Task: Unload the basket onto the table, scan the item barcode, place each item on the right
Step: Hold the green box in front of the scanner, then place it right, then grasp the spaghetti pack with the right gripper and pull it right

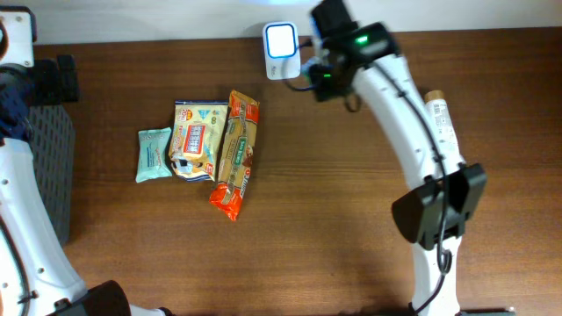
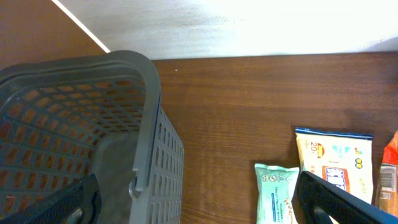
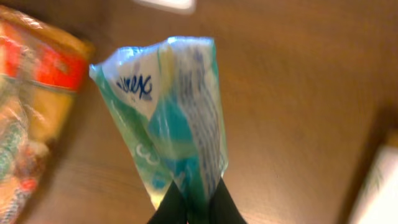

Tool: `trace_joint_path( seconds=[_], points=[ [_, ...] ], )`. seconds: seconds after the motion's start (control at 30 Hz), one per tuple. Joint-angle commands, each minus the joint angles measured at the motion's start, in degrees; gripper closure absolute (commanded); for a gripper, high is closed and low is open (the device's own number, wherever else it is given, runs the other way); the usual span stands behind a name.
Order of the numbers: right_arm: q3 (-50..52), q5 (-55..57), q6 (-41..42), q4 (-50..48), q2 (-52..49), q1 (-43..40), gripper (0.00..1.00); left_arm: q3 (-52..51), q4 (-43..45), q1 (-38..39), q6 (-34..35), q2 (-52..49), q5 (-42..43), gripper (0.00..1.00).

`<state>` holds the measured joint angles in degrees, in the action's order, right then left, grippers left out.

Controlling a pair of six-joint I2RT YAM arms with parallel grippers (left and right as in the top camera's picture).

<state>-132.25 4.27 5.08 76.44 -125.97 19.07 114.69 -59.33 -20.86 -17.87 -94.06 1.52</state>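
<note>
Teal tissue pack [image 3: 168, 118] is clamped at one end by the right fingers [image 3: 179, 200] near the far edge of the desk [image 1: 334, 228], its long axis directed away from them toward the scanner [image 1: 281, 40]. The left fingers [image 2: 336, 199] are held spread and empty beside the basket [image 2: 149, 112].

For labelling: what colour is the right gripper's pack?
Teal and white pack; best in right wrist view.

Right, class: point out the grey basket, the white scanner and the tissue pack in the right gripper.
grey basket [image 2: 151, 93]: left wrist view, on its top rim.
white scanner [image 1: 281, 40]: overhead view, on its lit face.
tissue pack [image 3: 165, 112]: right wrist view, on the wrapper's middle.
</note>
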Motion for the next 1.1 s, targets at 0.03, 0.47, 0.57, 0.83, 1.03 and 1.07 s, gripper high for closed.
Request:
trace_joint_path(
  seconds=[0.03,0.47,0.57,0.83,1.03,1.07],
  points=[
    [10.9,-2.1,2.5,3.7,-2.7,-10.1,0.96,0.6,0.0,-0.1,-0.7,0.7,0.2,0.01],
    [9.3,-20.7,1.2,6.1,-2.6,-17.8,0.42,0.6,0.0,-0.1,-0.7,0.7,0.2,0.01],
    [9.4,-38.2,1.5,-8.9,-4.1,-8.5,0.01,0.6,0.0,-0.1,-0.7,0.7,0.2,0.01],
    [9.5,-6.7,23.1,-29.4,-10.3,16.6,0.09,0.6,0.0,-0.1,-0.7,0.7,0.2,0.01],
    [9.5,0.5,23.1,-29.4,-16.1,21.4,0.18,0.6,0.0,-0.1,-0.7,0.7,0.2,0.01],
    [9.5,0.5,23.1,-28.2,-16.7,21.4,0.26,0.6,0.0,-0.1,-0.7,0.7,0.2,0.01]
  ],
)
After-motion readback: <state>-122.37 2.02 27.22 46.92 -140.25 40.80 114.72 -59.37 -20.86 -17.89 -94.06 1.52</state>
